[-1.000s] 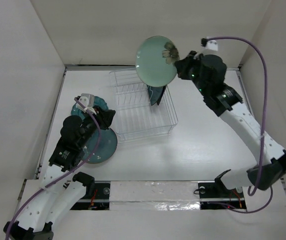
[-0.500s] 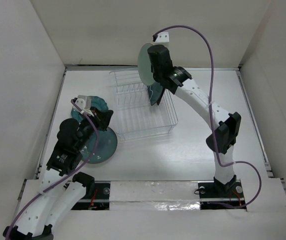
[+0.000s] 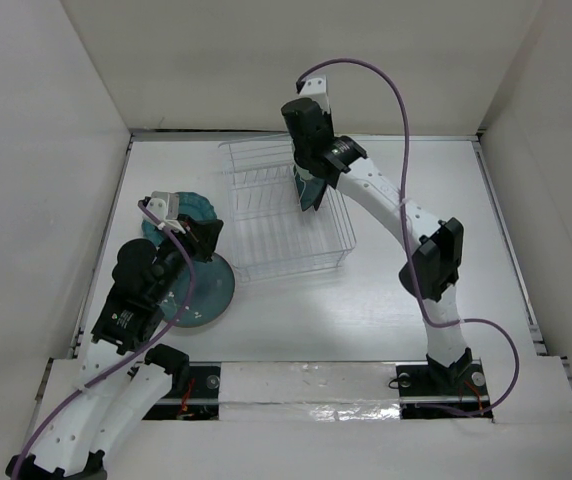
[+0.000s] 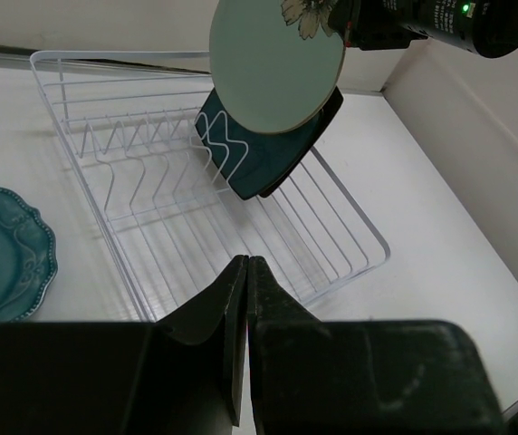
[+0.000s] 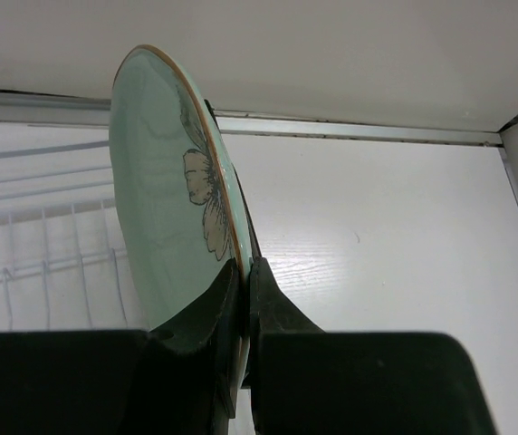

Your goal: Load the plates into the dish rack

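My right gripper (image 5: 245,267) is shut on the rim of the round pale green floral plate (image 5: 164,208) and holds it upright, edge-on, above the back of the clear dish rack (image 3: 266,235). In the left wrist view this plate (image 4: 273,63) hangs just over the square dark teal plate (image 4: 254,159) that stands in the rack (image 4: 150,195), with a black plate's edge (image 4: 330,111) behind it. My left gripper (image 3: 209,232) is shut and empty above the round grey-teal plate (image 3: 216,288). The small scalloped teal plate (image 3: 196,206) lies left of the rack.
White walls close the table on three sides. The right arm (image 3: 386,205) stretches across the table's right half to the rack. The rack's front slots (image 4: 132,181) hold nothing. The left arm covers much of the grey-teal plate.
My right arm has swung the pale green plate left and turned it from face-up to edge-on over the rack's back. The left arm has barely moved.
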Action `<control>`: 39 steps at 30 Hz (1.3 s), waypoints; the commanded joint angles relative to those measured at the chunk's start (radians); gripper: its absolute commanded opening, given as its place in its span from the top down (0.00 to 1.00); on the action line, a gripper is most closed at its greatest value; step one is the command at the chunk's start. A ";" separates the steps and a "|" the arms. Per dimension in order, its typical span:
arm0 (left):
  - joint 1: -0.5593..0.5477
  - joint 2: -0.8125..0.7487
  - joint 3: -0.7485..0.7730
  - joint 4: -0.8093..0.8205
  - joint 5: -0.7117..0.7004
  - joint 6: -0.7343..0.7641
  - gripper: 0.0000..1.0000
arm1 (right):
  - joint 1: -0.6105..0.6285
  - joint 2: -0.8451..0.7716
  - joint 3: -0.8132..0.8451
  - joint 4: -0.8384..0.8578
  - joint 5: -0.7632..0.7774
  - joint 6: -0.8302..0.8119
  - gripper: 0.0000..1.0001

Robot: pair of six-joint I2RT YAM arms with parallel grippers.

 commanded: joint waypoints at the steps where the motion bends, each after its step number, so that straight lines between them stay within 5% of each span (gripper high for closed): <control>1: 0.003 -0.008 0.045 0.019 -0.012 -0.007 1.00 | 0.010 -0.006 0.061 0.131 0.096 -0.010 1.00; 25: 0.003 0.007 0.046 0.010 -0.044 -0.003 1.00 | 0.070 0.140 0.013 0.122 0.058 0.034 1.00; 30: 0.003 0.018 0.048 0.013 -0.056 -0.005 0.99 | 0.070 0.107 -0.045 0.136 0.038 0.057 0.81; 39: 0.003 0.029 0.049 0.007 -0.067 -0.005 0.96 | 0.079 -0.030 -0.168 0.197 -0.051 0.097 0.65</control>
